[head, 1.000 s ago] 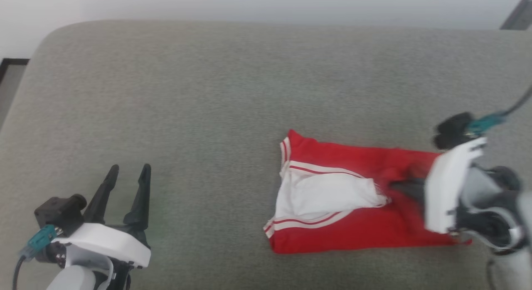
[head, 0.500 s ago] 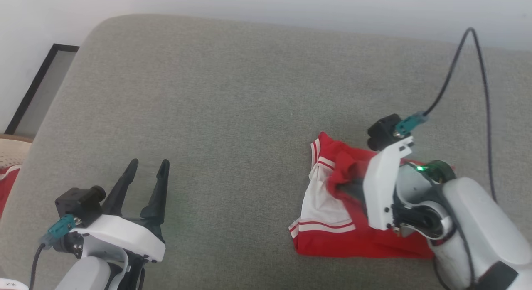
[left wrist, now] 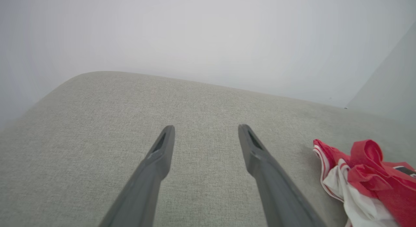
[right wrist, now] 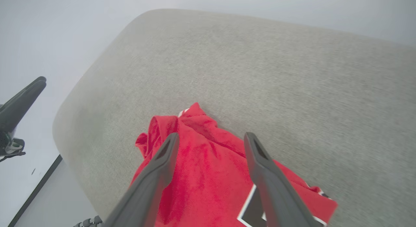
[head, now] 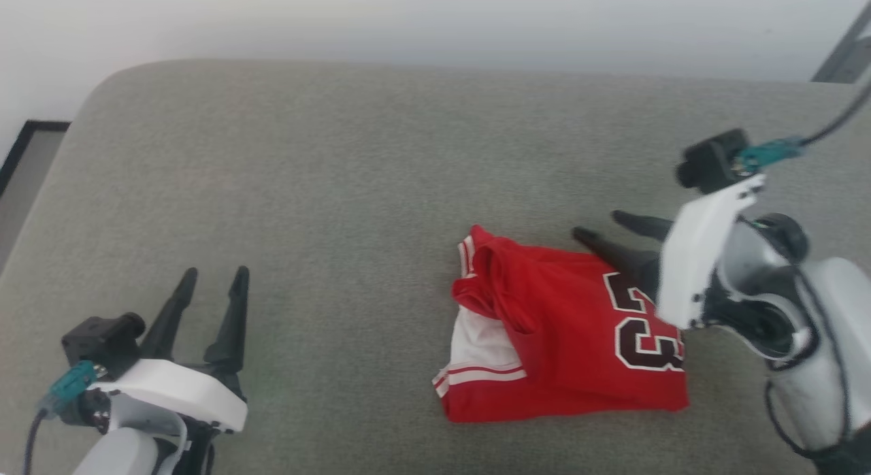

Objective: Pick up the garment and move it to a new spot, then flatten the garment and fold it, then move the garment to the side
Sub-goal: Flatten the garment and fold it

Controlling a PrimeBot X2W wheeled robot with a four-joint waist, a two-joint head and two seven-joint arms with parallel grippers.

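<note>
- Two end effectors of mine show in the head view. My left end effector point(head: 213, 274) sits low on my left, with its fingers wide apart and nothing in them.
- My right end effector point(head: 599, 223) is on my right. Its fingers are spread too, and they hold nothing. The tips are at the far right corner of the garment point(head: 565, 332).
- The garment lies folded on the grey cushion point(head: 340, 189), a bit to the right of the middle. It is red, with a black number 23 point(head: 646, 329) on top and a white part point(head: 483, 342) with stripes on its left side.
- From my left wrist, my left end effector point(left wrist: 206, 127) is open over the bare grey cushion point(left wrist: 130, 100). The garment point(left wrist: 364, 175) is bunched up off to the right, well apart from these fingers.
- From my right wrist, my right end effector point(right wrist: 211, 136) is open over the red garment point(right wrist: 208, 175). I cannot tell if the fingers touch the cloth.
- One finger of my left end effector point(right wrist: 22, 97) pokes in at the left edge of that view.
</note>
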